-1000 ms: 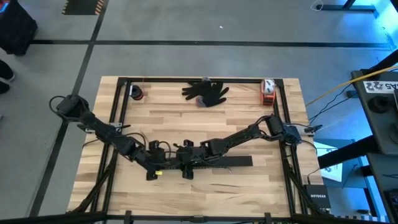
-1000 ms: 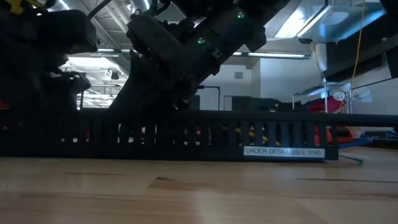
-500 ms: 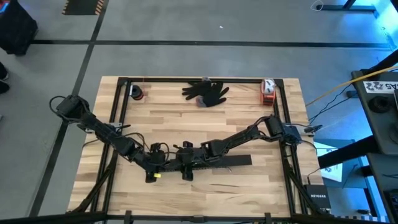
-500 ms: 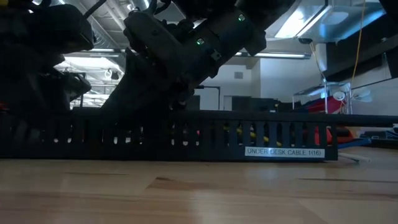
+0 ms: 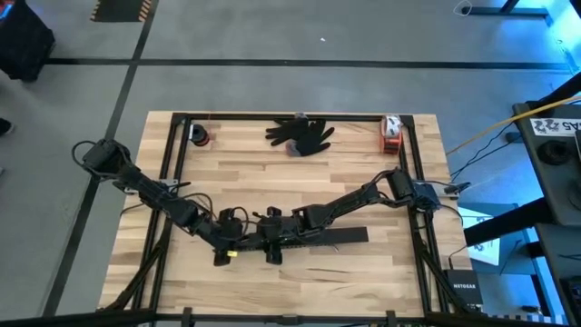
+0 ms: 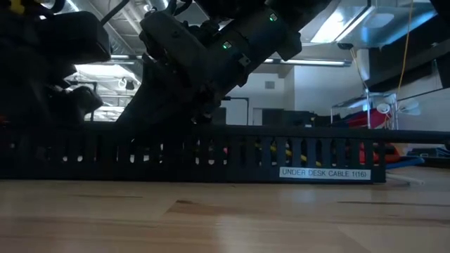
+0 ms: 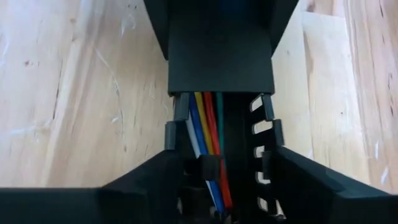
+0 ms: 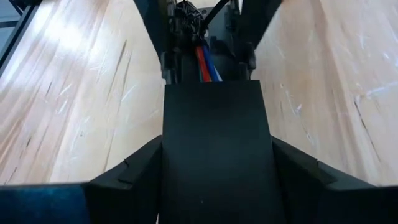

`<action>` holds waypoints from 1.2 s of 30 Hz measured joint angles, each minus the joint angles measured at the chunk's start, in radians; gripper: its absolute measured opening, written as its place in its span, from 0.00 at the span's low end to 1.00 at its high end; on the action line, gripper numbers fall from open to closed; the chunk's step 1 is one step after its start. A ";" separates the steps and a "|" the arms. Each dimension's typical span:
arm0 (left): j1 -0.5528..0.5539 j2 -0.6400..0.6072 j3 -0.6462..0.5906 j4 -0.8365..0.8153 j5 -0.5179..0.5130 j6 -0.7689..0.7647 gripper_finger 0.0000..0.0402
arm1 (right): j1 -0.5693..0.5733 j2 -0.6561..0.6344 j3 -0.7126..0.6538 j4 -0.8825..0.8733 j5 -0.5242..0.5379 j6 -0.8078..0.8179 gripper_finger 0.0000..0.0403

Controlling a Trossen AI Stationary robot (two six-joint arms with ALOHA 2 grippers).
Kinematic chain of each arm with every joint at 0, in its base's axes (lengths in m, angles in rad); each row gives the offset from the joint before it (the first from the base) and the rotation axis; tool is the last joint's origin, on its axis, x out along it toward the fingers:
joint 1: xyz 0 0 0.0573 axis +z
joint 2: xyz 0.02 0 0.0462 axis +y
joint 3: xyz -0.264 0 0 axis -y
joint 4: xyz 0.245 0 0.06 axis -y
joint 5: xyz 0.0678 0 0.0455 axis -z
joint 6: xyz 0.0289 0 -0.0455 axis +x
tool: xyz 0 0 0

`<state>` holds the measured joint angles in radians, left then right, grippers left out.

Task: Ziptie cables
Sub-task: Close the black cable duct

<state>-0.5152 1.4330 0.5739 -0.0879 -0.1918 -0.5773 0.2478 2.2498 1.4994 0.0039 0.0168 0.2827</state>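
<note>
cables (image 7: 208,134) lying inside the black slotted channel (image 6: 211,151), running lengthwise: white, blue, yellow, red and green strands side by side in the left wrist view, red and blue ones (image 8: 205,62) showing past the channel's flat lid in the right wrist view. channel resting flat on the wooden tabletop (image 5: 300,168) around its middle, with a white label (image 6: 323,173) reading "under desk cable" on its side wall.

left hand (image 5: 227,245) low over the channel's left part, its 2 dark fingers (image 7: 143,186) straddling the slotted walls, 1 on each side, spread about as wide as the channel; cannot tell whether pressing on the walls or just beside them. right hand (image 5: 272,238) just beside it toward the middle, fingers (image 8: 124,180) set on either side of the lid in the same way, grip likewise not clear. both hands close together, nearly touching in the high view.

far edge of the tabletop: a pair of black gloves (image 5: 301,134) in the middle, a small dark roll (image 5: 199,135) at the left corner, an orange-and-white object (image 5: 390,133) at the right corner, all well apart from the hands.
</note>
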 joint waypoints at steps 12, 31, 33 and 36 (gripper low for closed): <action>-0.035 -0.129 0.063 -0.212 -0.022 -0.049 0.60 | 0.000 0.003 0.001 0.011 0.001 0.013 0.57; -0.006 -0.099 0.062 -0.170 -0.032 -0.028 0.65 | 0.000 0.003 -0.003 0.029 0.011 0.038 0.57; -0.006 -0.085 0.062 -0.157 -0.032 -0.012 0.68 | 0.001 0.003 -0.003 0.031 0.017 0.038 0.57; -0.006 -0.061 0.062 -0.157 -0.032 0.021 0.70 | 0.001 0.003 -0.003 0.036 0.017 0.038 0.57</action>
<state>-0.5217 1.3720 0.6357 -0.2445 -0.2237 -0.5565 0.2485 2.2532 1.4963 0.0398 0.0341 0.3202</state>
